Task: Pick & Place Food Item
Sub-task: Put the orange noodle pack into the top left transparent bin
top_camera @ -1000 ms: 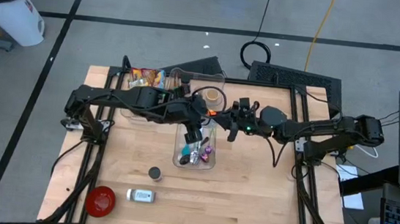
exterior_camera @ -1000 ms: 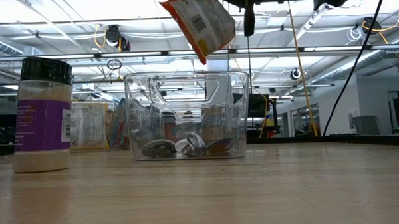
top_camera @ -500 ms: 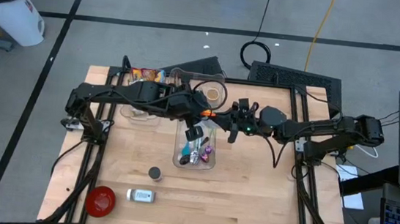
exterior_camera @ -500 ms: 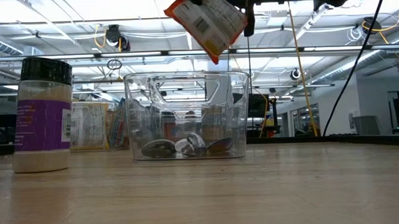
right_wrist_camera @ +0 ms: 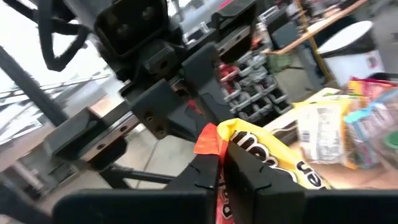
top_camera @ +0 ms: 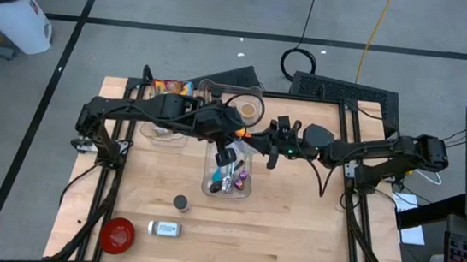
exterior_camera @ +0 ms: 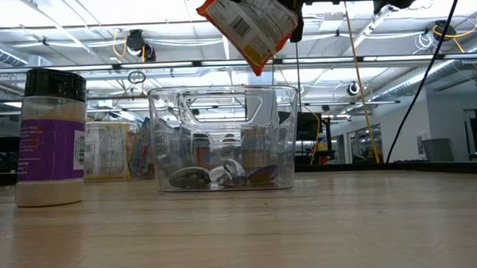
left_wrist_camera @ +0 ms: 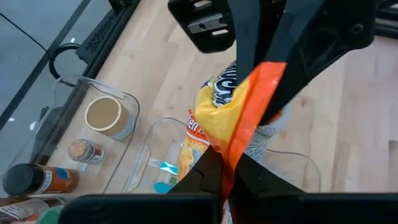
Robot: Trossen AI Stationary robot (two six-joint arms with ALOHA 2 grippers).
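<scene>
A yellow snack bag (left_wrist_camera: 214, 118) with orange sealed ends hangs in the air above a clear plastic bin (exterior_camera: 223, 138). In the low view the snack bag (exterior_camera: 251, 26) sits tilted over the bin's rim. My left gripper (left_wrist_camera: 227, 177) and my right gripper (right_wrist_camera: 221, 171) are both shut on it, side by side at the same end. In the high view the left gripper (top_camera: 234, 138) and the right gripper (top_camera: 260, 144) meet over the bin's far end (top_camera: 233, 152). Spoons and other utensils lie on the bin's floor. My left gripper pinches the bag's orange sealed edge (left_wrist_camera: 241, 144) between its two fingers, slanting down from the table's left. The bag is lifted clear and tilted above the bin. My right gripper pinches the same orange edge between its two fingers, coming about level from the table's right. The bag hangs down below both grippers.
A jar with a purple label (exterior_camera: 52, 136) stands on the near table, seen also as a small jar (top_camera: 180, 202). A red bowl (top_camera: 117, 234) and a white-capped bottle (top_camera: 165, 228) lie near the front left. Snack packets (top_camera: 169, 89) and a clear tub of jars (top_camera: 240, 104) sit at the far edge.
The bag has tipped: in the low view its lower corner has risen and swung a little sideways, and it stays above the bin. My left gripper has turned slightly at the bag; neither arm has travelled.
</scene>
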